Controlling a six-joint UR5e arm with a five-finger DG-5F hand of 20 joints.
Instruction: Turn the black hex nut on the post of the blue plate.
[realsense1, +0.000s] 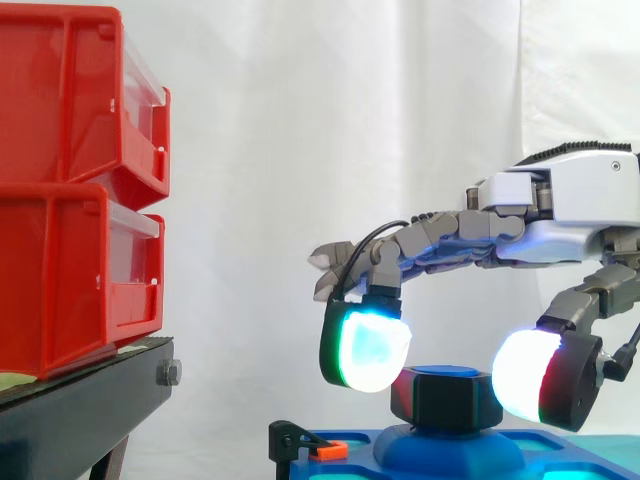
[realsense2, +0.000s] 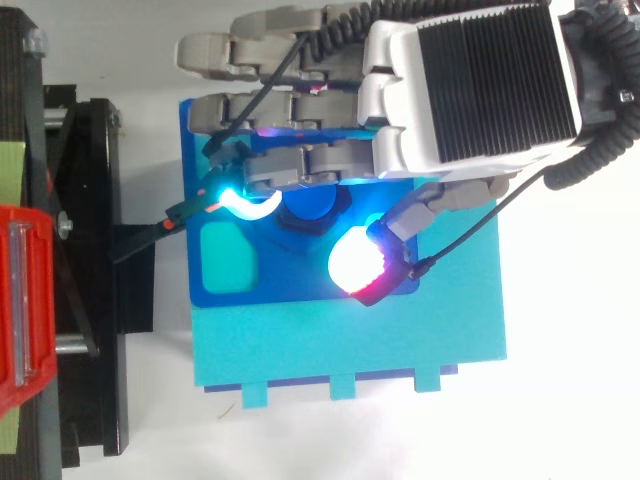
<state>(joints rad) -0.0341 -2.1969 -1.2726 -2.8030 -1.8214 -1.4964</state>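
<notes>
Your robot's hand reaches in from the right of the side view and pinches the black hex nut between two glowing pads: a curled finger's cyan-white fingertip is against the nut's left side, and the thumb's white, red-edged pad is against its right. The other fingers lie stretched out above, clear of the nut. The nut sits on the blue post, whose round top shows just above it, on a raised mound of the blue plate — which you will see from above resting on a lighter teal sheet. A small black clamp with an orange tip sits at the plate's left edge. Well apart to the left, two stacked red bins rest on the black stand before the white curtain.
</notes>
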